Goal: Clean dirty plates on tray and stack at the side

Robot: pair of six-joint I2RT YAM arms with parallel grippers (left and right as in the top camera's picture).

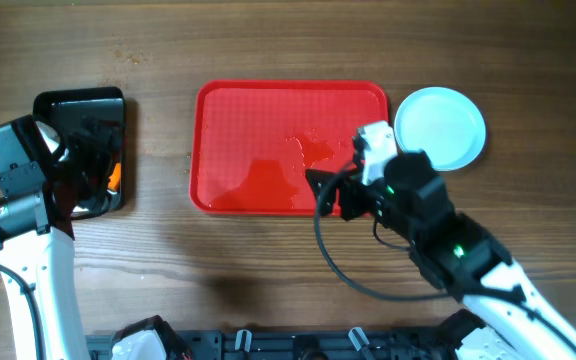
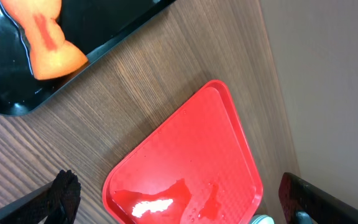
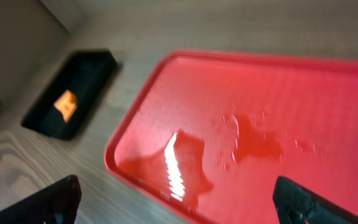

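The red tray [image 1: 258,120] lies mid-table with no plates on it, wet with a pool of liquid [image 1: 268,180]; it also shows in the left wrist view [image 2: 191,155] and the right wrist view [image 3: 278,106]. A pale mint-white plate stack [image 1: 440,127] sits on the table just right of the tray; I cannot tell how many plates it holds. A sliver of it shows in the left wrist view [image 2: 263,219]. My right gripper [image 1: 330,195] is open and empty over the tray's front right edge [image 3: 179,199]. My left gripper [image 1: 78,170] is open and empty by the black bin [image 2: 176,199].
A glossy black bin [image 1: 80,110] stands at the far left with an orange sponge [image 2: 45,37] in it, also seen in the right wrist view [image 3: 66,104]. A black cable [image 1: 343,270] loops in front of the tray. A rack runs along the front edge [image 1: 298,345].
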